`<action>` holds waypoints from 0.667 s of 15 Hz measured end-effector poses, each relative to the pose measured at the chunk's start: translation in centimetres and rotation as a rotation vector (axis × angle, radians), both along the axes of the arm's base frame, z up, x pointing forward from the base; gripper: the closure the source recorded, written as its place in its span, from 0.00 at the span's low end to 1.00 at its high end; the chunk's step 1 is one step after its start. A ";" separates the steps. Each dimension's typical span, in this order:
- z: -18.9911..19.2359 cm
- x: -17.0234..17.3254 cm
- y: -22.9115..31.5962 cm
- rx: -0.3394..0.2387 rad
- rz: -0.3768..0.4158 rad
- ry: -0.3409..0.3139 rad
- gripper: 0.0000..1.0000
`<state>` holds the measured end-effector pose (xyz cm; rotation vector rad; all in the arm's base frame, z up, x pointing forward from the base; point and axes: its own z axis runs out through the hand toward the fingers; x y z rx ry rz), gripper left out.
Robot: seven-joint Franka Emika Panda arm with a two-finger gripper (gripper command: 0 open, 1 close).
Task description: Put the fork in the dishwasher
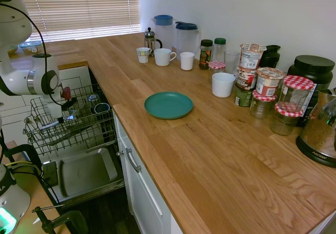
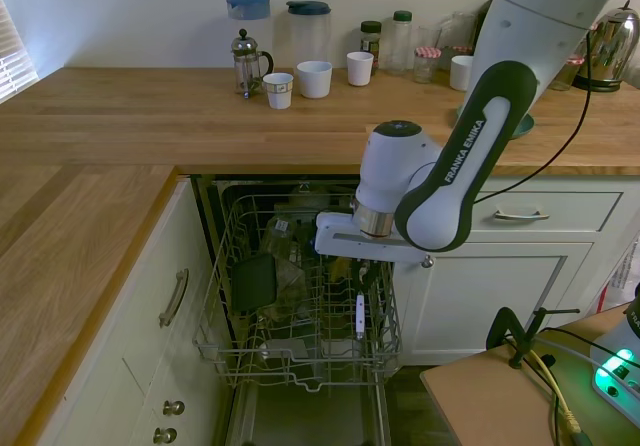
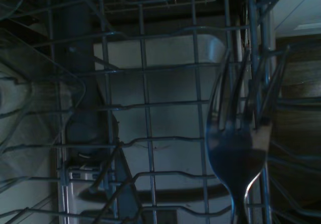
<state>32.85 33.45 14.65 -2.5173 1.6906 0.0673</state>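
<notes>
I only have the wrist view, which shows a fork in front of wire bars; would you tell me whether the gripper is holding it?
Observer: Yes. The second exterior view shows the gripper shut on the fork, which is held nearly level.
Operator: Thank you. Is it over the rack?
Observer: Yes, it hangs low over the pulled-out dishwasher rack; I cannot tell whether it touches the wires.
Operator: And is the door down?
Observer: Yes, the dishwasher door lies open beneath the rack.

Wooden countertop [image 1: 220, 160] carries a teal plate [image 1: 168, 105] and 4 mugs [image 1: 164, 56].
</notes>
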 end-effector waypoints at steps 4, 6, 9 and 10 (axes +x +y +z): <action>-2.2 1.5 0.1 -0.012 -0.022 0.017 1.00; -2.9 1.9 0.1 -0.015 -0.024 0.024 0.00; -3.6 2.4 0.0 -0.013 -0.018 0.031 0.00; -3.7 2.5 0.0 -0.013 -0.015 0.032 0.00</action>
